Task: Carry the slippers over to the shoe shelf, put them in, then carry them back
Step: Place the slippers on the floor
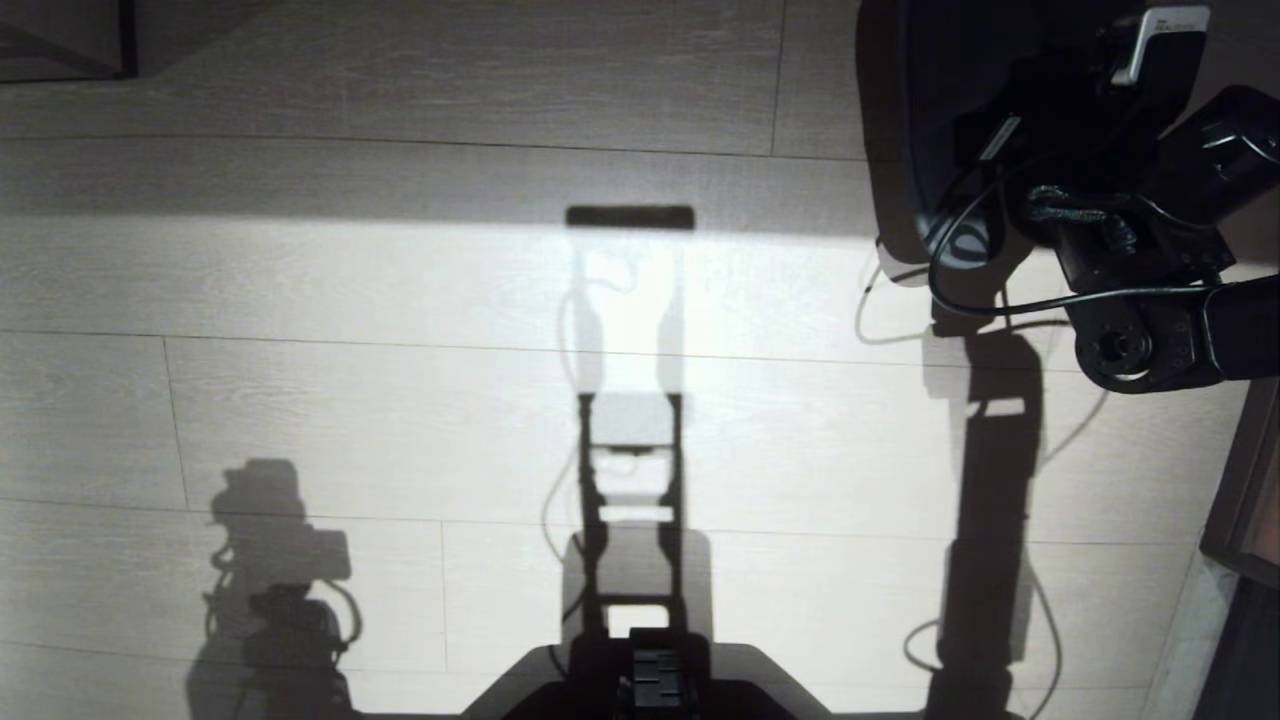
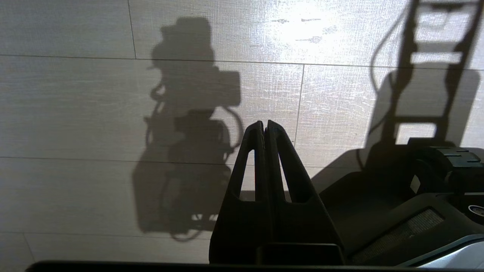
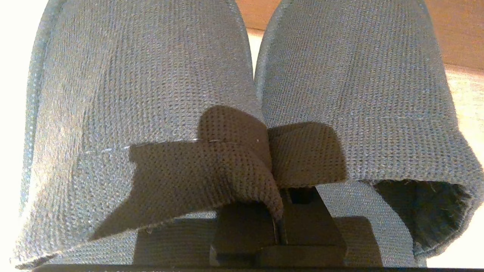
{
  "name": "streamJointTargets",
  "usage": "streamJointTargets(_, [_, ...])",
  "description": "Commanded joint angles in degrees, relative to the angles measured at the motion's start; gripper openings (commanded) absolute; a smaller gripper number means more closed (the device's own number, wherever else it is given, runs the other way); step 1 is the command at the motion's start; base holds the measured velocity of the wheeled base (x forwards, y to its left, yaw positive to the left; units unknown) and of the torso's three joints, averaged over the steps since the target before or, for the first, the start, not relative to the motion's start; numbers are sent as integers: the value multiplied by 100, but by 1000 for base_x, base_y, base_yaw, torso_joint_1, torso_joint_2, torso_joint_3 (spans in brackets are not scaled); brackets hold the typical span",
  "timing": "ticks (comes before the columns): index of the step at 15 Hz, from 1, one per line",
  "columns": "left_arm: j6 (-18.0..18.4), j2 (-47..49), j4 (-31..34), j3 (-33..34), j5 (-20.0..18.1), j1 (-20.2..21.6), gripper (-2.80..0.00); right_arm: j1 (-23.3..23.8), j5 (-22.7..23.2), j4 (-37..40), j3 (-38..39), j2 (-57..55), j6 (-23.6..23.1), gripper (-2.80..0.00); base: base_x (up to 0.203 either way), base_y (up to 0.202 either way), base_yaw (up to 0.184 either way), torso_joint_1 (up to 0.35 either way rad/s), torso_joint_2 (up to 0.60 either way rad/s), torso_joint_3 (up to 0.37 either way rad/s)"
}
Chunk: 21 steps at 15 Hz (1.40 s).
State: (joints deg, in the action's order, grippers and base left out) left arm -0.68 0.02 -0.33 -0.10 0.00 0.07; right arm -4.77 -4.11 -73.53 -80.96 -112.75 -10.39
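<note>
Slippers: grey-blue knit fabric pair, side by side, inner edges touching. Inner collar edges bunched together and pinched between the fingers, toes pointing away from them.

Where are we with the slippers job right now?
Pickup looks done: the right gripper is shut on the slippers, pinching both inner edges together. The left gripper is shut and empty over bare floor. No shoe shelf is in view, so I cannot tell which carry this is.

The pair of dark knitted fabric slippers lie side by side, inner edges touching, pinched together in the right end effector at the head view's upper right, above the pale wood-plank floor. The left end effector hangs over the floor beside the robot's dark base.
</note>
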Motion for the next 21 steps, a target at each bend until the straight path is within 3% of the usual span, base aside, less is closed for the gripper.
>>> streamJointTargets(1, [-2, -2, -2, 1, 0, 1, -280, 2, -2, -38, -25, -134, -16, -280, 0, 0, 0, 0, 0, 0])
streamJointTargets(9, [-2, -2, -2, 1, 0, 1, -280, -7, -37, -21, -333, -415, -25, -280, 0, 0, 0, 0, 0, 0])
streamJointTargets(10, [-2, -2, -2, 1, 0, 1, -280, -7, -37, 6, -333, -415, -25, -210, 0, 0, 0, 0, 0, 0])
streamJointTargets(11, [-2, -2, -2, 1, 0, 1, -280, -7, -39, 7, -334, -414, -25, 0, 0, 0, 0, 0, 0, 0])
streamJointTargets(21, [-2, 6, -2, 1, 0, 1, -280, -7, -37, 320, -293, -206, 19, 0, 0, 0, 0, 0, 0, 0])
